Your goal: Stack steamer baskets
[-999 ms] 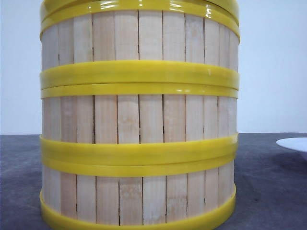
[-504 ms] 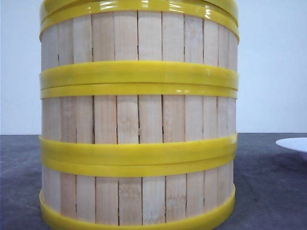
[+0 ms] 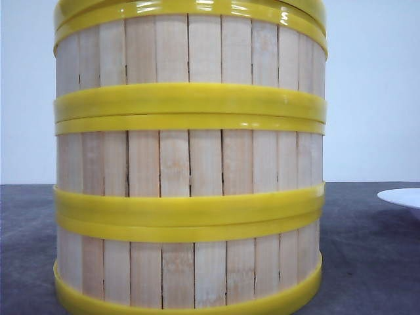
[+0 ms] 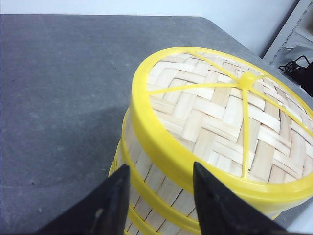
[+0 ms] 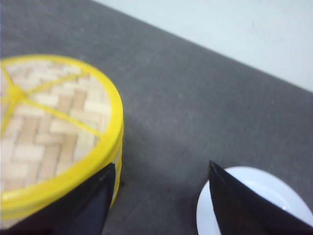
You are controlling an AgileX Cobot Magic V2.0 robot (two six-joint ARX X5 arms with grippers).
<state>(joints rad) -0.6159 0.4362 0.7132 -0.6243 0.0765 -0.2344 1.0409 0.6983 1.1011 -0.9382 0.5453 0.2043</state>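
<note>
From the front, we see three round, shallow steamer baskets of pale bamboo slats with glossy yellow rims standing as one upright column on the dark grey desk. A white plate lies well apart at the right.

In the left wrist view, our left claw hangs narrowly parted and empty above the stack's side wall. The flat woven lid with a yellow rim caps the stack just ahead of the fingertips.

In the right wrist view, our right claw is spread wide and empty over bare desk, with the stack beside one finger and the plate beside the other.

We judge the stacking complete. The left arm is nearer, and the stack's axis is vertical.
</note>
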